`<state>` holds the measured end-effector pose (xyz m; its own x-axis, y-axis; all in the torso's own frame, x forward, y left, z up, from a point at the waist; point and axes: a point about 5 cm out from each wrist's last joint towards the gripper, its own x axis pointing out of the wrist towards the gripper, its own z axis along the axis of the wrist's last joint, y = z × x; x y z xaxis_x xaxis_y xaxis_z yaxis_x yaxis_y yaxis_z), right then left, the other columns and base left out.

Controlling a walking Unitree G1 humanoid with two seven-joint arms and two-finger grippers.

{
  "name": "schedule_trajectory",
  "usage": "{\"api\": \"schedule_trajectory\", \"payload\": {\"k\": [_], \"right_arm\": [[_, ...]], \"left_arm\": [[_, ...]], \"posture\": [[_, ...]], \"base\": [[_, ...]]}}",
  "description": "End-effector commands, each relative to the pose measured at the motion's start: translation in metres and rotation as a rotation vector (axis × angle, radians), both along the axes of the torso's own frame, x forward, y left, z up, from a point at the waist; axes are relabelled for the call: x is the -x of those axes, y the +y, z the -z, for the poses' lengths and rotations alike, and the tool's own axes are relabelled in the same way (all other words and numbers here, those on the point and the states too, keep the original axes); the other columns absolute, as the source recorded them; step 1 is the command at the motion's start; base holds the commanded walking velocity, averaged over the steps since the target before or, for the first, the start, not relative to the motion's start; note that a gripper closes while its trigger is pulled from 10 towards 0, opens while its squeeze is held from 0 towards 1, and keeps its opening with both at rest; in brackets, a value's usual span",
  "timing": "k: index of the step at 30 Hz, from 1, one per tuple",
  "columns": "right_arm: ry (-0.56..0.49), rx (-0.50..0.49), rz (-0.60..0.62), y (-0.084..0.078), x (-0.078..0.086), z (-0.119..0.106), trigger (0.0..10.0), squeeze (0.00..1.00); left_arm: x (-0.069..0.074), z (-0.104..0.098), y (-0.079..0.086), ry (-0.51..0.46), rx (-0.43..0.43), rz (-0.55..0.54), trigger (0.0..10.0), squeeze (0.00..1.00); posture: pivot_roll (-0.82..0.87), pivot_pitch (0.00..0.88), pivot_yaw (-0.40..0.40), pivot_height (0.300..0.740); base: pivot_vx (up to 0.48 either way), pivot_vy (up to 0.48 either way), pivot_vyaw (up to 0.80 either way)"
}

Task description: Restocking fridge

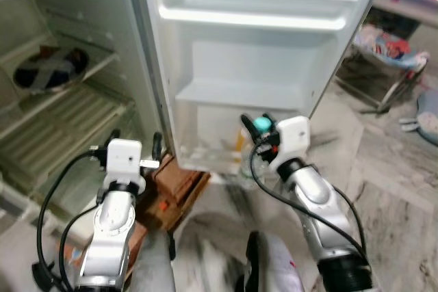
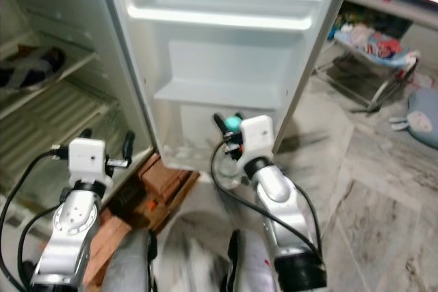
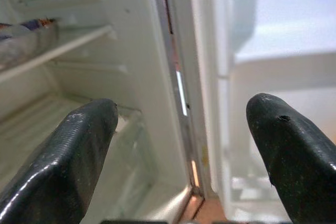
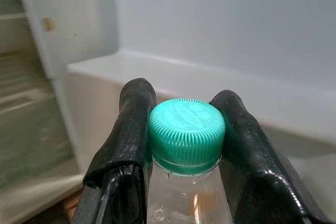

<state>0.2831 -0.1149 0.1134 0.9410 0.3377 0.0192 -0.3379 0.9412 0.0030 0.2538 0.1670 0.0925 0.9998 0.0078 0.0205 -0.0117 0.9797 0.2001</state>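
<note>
While I look down through my head camera, my right gripper [image 1: 254, 126] is clamped on a clear bottle [image 1: 248, 158] with a teal cap [image 1: 261, 124], held upright just before the lowest shelf of the open fridge door [image 1: 260, 39], and my left gripper [image 1: 135, 143] hangs beside the fridge's edge. Along my left wrist, both fingers [image 3: 63, 156] stand spread apart with nothing between them, facing the seam between cabinet and door. Along my right wrist, the fingers [image 4: 128, 129] press the cap from both sides.
</note>
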Motion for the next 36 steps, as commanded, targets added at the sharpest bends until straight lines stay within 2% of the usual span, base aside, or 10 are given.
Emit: {"api": "schedule_trajectory", "payload": {"k": [1,6,23,25,30,32,36], "right_arm": [[-0.042,-0.024,-0.038,0.012,0.000,-0.009,10.0,0.00],[-0.041,-0.025,-0.046,0.013,0.000,-0.009,10.0,0.00],[-0.043,-0.007,-0.044,0.011,-0.003,-0.007,10.0,0.00],[-0.048,0.026,-0.011,0.006,-0.011,-0.006,10.0,0.00],[-0.059,0.047,0.035,0.000,-0.018,-0.008,10.0,0.00],[-0.064,0.042,0.074,-0.003,-0.026,-0.009,10.0,0.00],[-0.074,0.045,0.015,0.009,-0.037,-0.010,10.0,0.00]], "left_arm": [[0.000,0.000,0.009,0.005,-0.019,-0.024,10.0,0.00],[0.000,0.000,0.010,0.008,-0.018,-0.029,10.0,0.00],[0.000,0.000,0.009,0.005,-0.033,-0.039,10.0,0.00],[0.003,-0.002,0.009,-0.001,-0.035,-0.039,10.0,0.00],[0.005,-0.004,0.010,-0.004,-0.037,-0.040,10.0,0.00],[0.009,-0.007,0.011,-0.010,-0.038,-0.043,10.0,0.00],[0.014,-0.011,0.010,-0.006,-0.041,-0.033,10.0,0.00]], "posture": [[0.09,0.037,-0.068,0.609],[0.09,0.035,-0.069,0.609],[0.10,0.047,-0.072,0.609],[0.11,0.060,-0.071,0.609],[0.12,0.064,-0.071,0.609],[0.14,0.086,-0.064,0.609],[0.16,0.124,-0.052,0.594]], "base": [[0.300,0.371,0.00],[0.167,0.362,0.00],[0.000,0.000,0.14],[0.000,0.000,0.00],[0.000,0.000,0.00],[0.000,0.000,0.00],[0.000,0.000,0.00]]}}
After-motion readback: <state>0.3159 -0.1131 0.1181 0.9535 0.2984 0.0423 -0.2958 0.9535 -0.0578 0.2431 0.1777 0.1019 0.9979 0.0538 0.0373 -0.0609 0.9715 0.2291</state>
